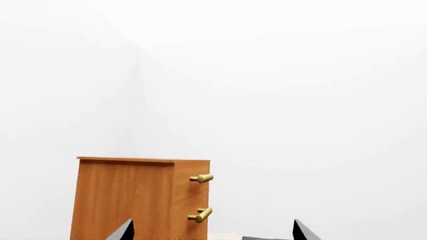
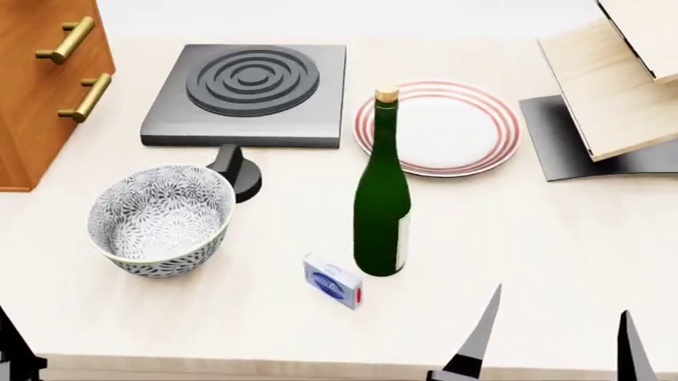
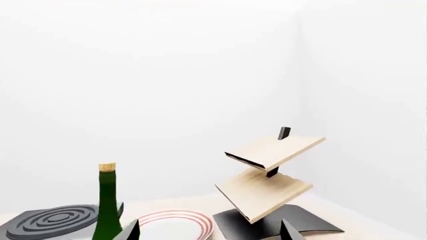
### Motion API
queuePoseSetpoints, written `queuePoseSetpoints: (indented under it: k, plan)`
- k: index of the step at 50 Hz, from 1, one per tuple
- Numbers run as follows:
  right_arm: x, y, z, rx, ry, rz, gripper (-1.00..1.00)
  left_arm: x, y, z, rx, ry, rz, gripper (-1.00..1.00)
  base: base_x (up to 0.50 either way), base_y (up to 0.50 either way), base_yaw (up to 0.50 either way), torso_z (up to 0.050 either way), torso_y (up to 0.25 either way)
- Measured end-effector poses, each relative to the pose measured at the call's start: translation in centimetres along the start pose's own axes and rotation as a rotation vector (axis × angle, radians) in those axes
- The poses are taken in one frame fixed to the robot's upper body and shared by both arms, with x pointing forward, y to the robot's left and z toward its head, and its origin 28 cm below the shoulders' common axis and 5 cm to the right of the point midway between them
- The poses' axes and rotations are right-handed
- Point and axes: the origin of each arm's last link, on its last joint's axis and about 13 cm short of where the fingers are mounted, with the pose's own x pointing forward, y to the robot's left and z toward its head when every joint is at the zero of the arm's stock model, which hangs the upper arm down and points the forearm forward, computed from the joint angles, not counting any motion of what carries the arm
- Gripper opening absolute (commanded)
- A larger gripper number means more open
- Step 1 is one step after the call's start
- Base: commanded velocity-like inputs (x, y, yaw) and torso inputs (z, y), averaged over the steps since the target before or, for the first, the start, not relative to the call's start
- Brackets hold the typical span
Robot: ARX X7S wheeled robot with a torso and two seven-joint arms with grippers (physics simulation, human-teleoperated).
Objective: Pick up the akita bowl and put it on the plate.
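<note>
The akita bowl (image 2: 161, 221), white with a dense grey floral pattern, stands upright at the table's front left. The plate (image 2: 456, 131), white with red rings, lies at the back, right of centre, and also shows in the right wrist view as the plate (image 3: 175, 224). My right gripper (image 2: 560, 305) hovers open at the front right edge, far from the bowl; in its own view the right gripper (image 3: 209, 224) holds nothing. My left gripper (image 1: 213, 222) is open and empty, facing the cabinet. Only a dark sliver of it (image 2: 13, 349) shows at the head view's lower left.
A tall green bottle (image 2: 382, 198) stands between bowl and plate. A dark square burner (image 2: 249, 83) with a black knob (image 2: 238, 171) sits behind the bowl. A wooden cabinet (image 2: 43, 79) is far left, a tilted wooden rack (image 2: 620, 79) far right, a small blue box (image 2: 333, 282) in front.
</note>
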Motion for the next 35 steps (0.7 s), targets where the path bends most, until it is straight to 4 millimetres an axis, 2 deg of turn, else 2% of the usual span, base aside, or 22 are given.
queuePoseSetpoints:
  k: [35]
  plan:
    - [-0.24, 0.52, -0.29, -0.005, 0.009, 0.036, 1.00, -0.13, -0.13, -0.39, -0.004, 0.005, 0.001, 1.00, -0.02, -0.24, 0.00, 0.000, 0.000]
